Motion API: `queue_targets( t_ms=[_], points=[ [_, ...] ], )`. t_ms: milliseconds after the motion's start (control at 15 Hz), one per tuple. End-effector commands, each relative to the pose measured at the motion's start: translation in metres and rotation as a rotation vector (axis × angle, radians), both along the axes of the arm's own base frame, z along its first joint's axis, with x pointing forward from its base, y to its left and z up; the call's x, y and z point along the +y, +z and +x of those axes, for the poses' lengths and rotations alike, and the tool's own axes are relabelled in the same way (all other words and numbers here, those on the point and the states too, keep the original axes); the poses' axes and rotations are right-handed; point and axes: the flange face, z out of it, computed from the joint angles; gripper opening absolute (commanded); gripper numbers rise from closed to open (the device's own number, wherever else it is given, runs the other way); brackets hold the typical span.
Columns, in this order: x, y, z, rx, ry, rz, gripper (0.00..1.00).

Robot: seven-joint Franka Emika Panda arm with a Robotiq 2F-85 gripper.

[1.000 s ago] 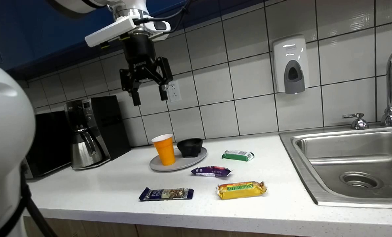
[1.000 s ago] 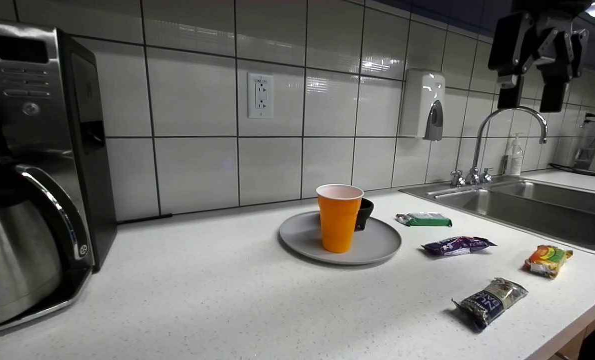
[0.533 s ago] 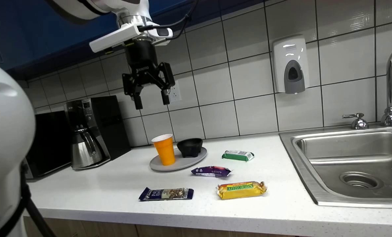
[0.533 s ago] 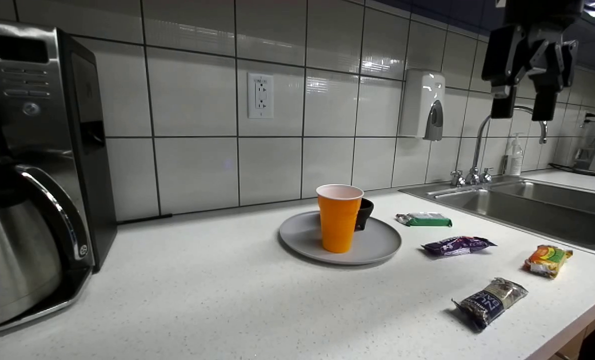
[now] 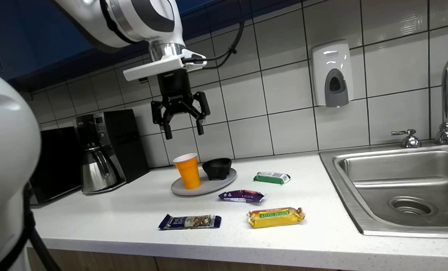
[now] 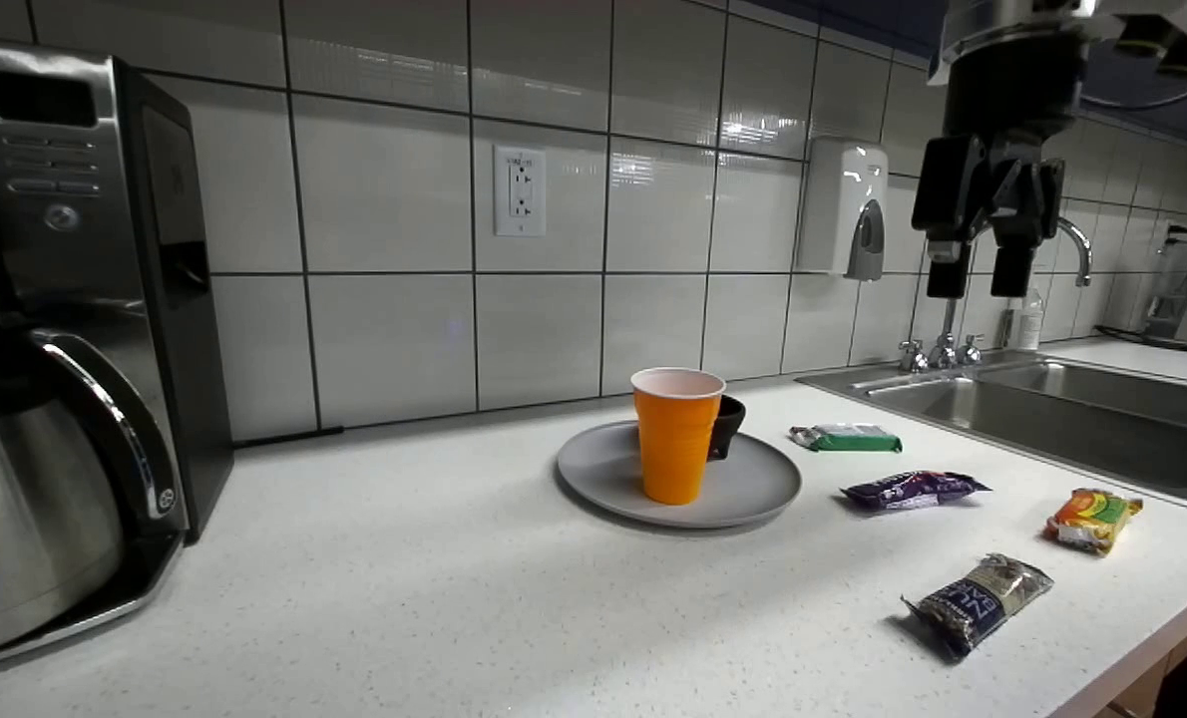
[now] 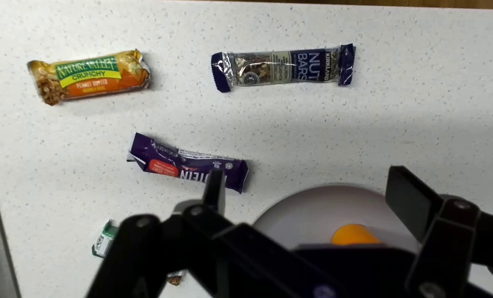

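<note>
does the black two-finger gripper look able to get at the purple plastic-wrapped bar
Probably yes: the black two-finger gripper hangs open and empty, and nothing lies on the purple plastic-wrapped bar, though a sideways shift looks needed.

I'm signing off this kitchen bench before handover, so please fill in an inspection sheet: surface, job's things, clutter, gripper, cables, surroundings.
Surface: counter, white and speckled; no spill seen.
Job's things: purple bar, nut bar, yellow bar and green bar lie apart; gray plate bears an upright orange cup and a black bowl.
Clutter: coffee maker by the wall.
Gripper: open, holding nothing, in the air above the counter.
Cables: black cable loops beside the arm, off the counter; in an exterior view, what looks like a second cable runs down at lower left.
Surroundings: tiled wall with soap dispenser and outlet; metal sink set into the counter.
</note>
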Motion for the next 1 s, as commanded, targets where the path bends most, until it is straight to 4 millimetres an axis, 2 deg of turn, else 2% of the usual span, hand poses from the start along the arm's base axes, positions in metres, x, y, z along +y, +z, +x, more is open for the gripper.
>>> queue_targets(
  t_ms=[0,400,933],
  points=[
    [0.011,-0.008,0.018,-0.009,0.062,0.038,1.0],
    [0.033,-0.023,0.041,-0.054,0.089,0.054,1.0],
    [0.04,-0.042,0.078,-0.126,0.073,0.039,1.0]
  ],
)
